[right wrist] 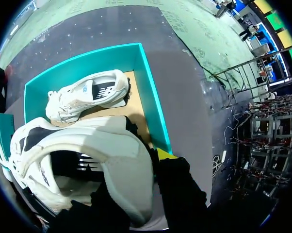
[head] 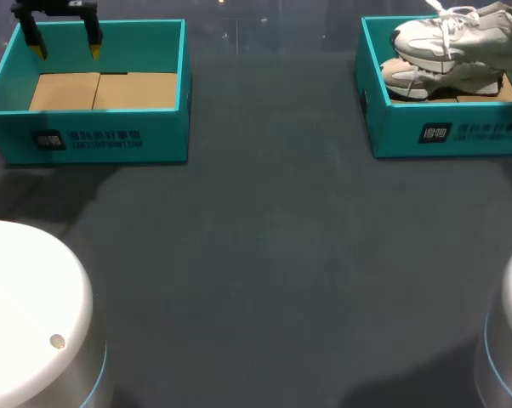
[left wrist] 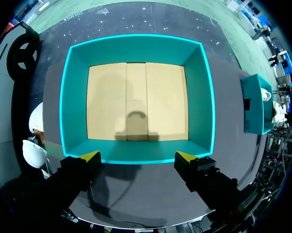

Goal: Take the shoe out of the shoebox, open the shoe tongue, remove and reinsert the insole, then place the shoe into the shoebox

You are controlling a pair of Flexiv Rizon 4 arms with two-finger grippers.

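My left gripper (head: 66, 49) (left wrist: 137, 156) hangs over the left shoebox (head: 94, 140) (left wrist: 136, 48), above its far wall in the head view. Its yellow-tipped fingers are spread wide with nothing between them. That teal box holds only its tan cardboard floor (head: 103, 89) (left wrist: 136, 97), where the wrist's shadow falls.

Well apart, at the table's (head: 264, 255) far right, stands the right shoebox (head: 460, 136) (right wrist: 151, 97) (left wrist: 255, 111). One white sneaker (head: 435, 76) (right wrist: 88, 94) stands upright on the box floor, with its sole down.

The raised shoe (head: 456, 32) (right wrist: 88, 155), also white with dark side markings, sits above that one. In the head view it overlaps the box's far rim, and its laces trail loose.

In the right wrist view the raised shoe lies right against my right gripper (right wrist: 138, 167), with its open collar facing the camera and its toe pointing off to one side. One yellow fingertip (right wrist: 164, 154) shows just outside the heel. The shoe hides the other finger, so I take the grip as clamped on the heel mainly because the shoe is up off the box floor.

The white arm bases (head: 26, 306) sit at the table's near corners.
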